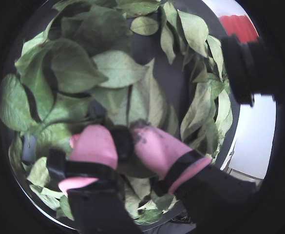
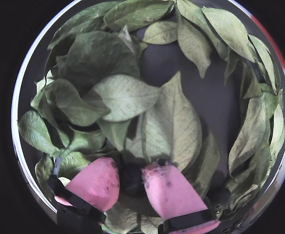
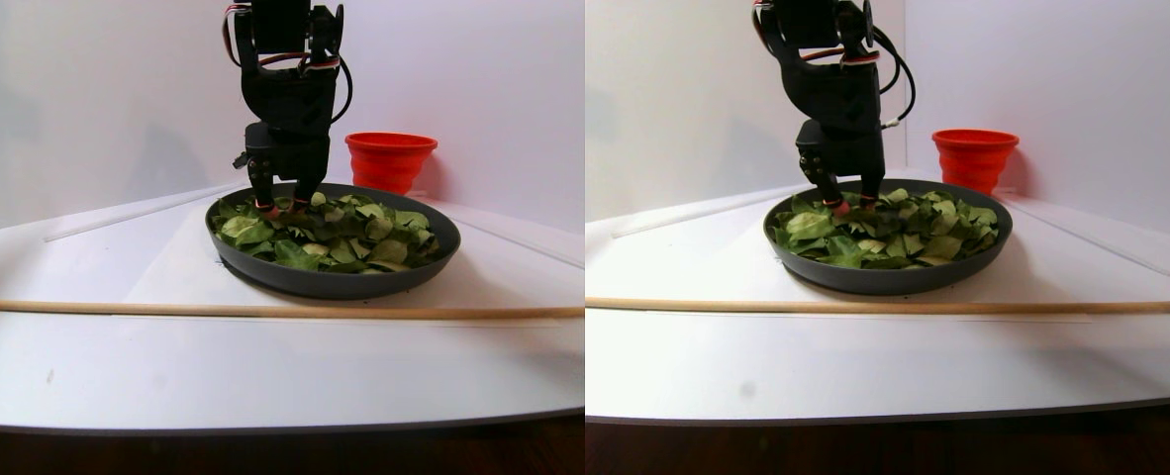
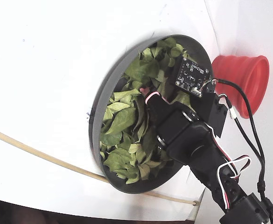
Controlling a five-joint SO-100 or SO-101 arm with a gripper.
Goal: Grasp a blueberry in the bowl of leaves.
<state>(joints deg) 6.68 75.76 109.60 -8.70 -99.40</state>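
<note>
You are at the grasp step: the gripper (image 2: 132, 179) is clenched on the blueberry (image 2: 131, 178), down among the leaves (image 2: 127, 97) at the bowl (image 3: 338, 284)'s far left in the stereo pair view. Next, lift straight up, keeping the squeeze gentle.

I see a matte black arm (image 4: 192, 140); gripper (image 2: 131, 181) fingers (image 2: 96, 183) capped in smudged pink covers with black bands. Black circuit board (image 4: 191, 77) at wrist. Black, red, white cables (image 4: 236, 161) loop alongside.
</note>
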